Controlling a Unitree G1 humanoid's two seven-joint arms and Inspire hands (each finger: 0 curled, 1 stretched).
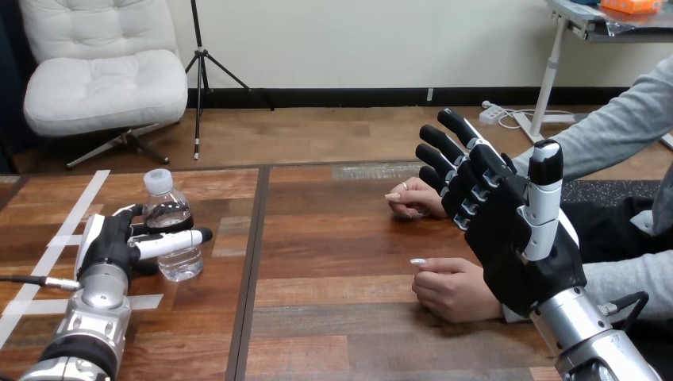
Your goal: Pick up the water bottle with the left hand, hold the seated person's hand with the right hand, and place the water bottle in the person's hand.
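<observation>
Now the water bottle (167, 213) is seen standing upright on the wooden table (333, 238). It is wrapped by the left hand (111, 246), which comes in from the left of the bottle. The thumb (171, 240) is laid across the bottle's front and the fingers are curled behind it, but the bottle is not yet clamped. The bottle is judged not yet lifted, since its bottom seems to rest on the wood.

To do this step well, the hold should be made firm but gentle, because thin plastic is easily squashed. The bottle should be raised straight up so that it is not tipped.

Well to the right of the bottle, the person's far hand (414, 200) and the person's near hand (454, 290) are rested on the table, each loosely closed. Farthest to the right of the bottle, the right hand (508, 230) is held up in the air. Its fingers are straight and spread apart, and nothing is held by it. Whether the near hand is touched by it cannot be told.

One bottle is counted, two robot hands, and two hands of the person.
</observation>
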